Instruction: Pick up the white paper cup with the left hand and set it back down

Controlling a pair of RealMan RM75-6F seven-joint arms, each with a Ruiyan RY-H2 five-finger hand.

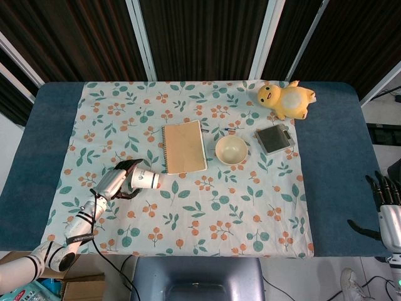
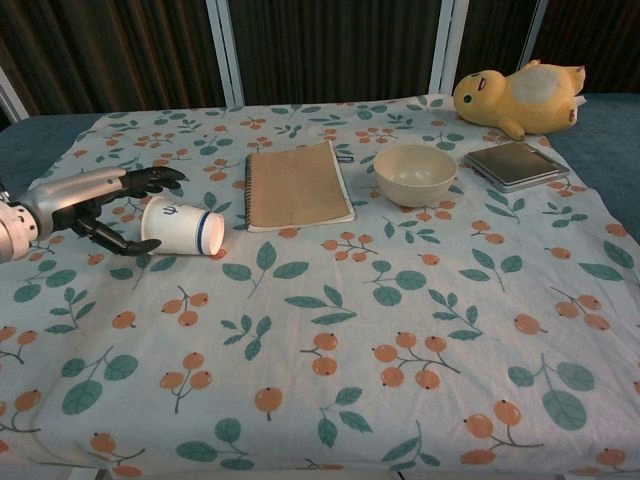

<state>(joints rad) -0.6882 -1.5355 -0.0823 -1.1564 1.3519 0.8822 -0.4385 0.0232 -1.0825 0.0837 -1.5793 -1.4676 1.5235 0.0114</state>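
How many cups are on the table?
1. The white paper cup lies on its side on the flowered cloth, near the left hand and left of the notebook. The cream bowl isn't a cup.
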